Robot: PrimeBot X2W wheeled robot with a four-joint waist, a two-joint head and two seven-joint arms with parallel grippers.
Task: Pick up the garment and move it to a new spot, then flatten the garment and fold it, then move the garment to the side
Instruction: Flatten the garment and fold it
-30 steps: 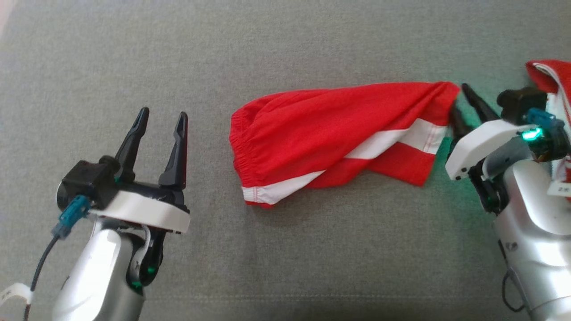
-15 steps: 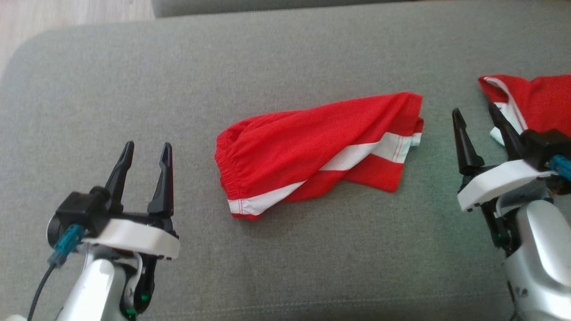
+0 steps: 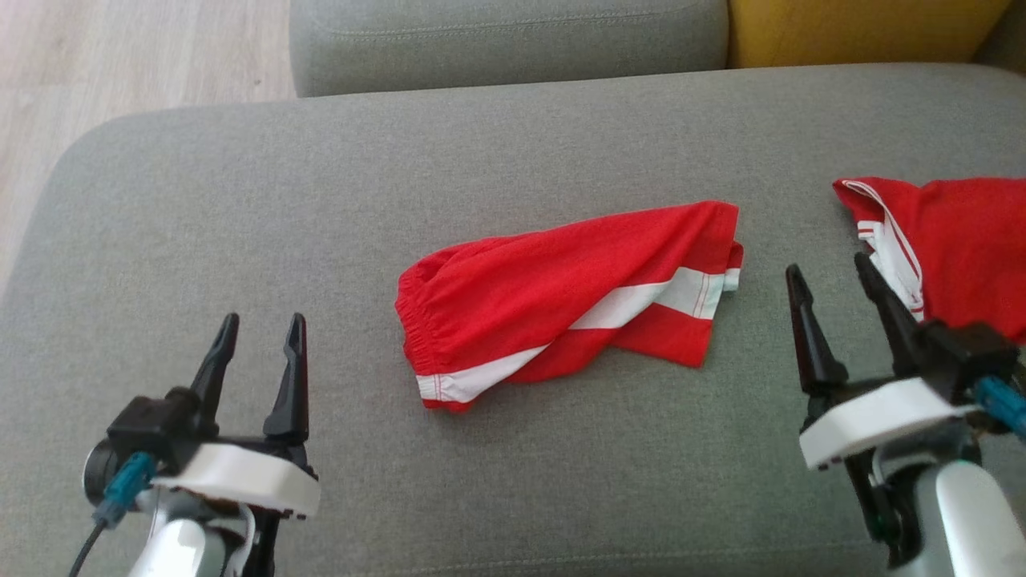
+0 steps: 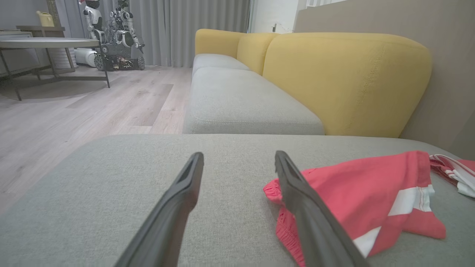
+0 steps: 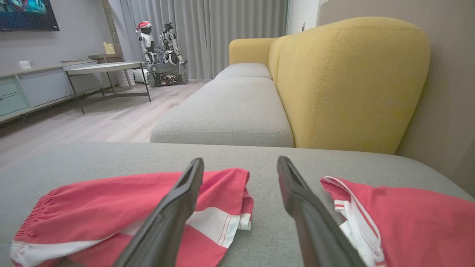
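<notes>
Head view: we find the red garment (image 3: 561,296) lying loosely folded at the middle of the grey sofa cushion (image 3: 240,200). The left gripper (image 3: 263,324) and right gripper (image 3: 828,268) stand either side of it, fingers spread and empty. A second red garment (image 3: 954,240) lies at the right edge.

Left wrist view: we see the red garment right of the parted fingers, untouched.

Right wrist view: the parted fingers point between the two garments.

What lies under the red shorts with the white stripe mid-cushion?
The red white-striped shorts rest directly on the grey fabric seat cushion; whatever lies beneath their folded layers is covered.
</notes>
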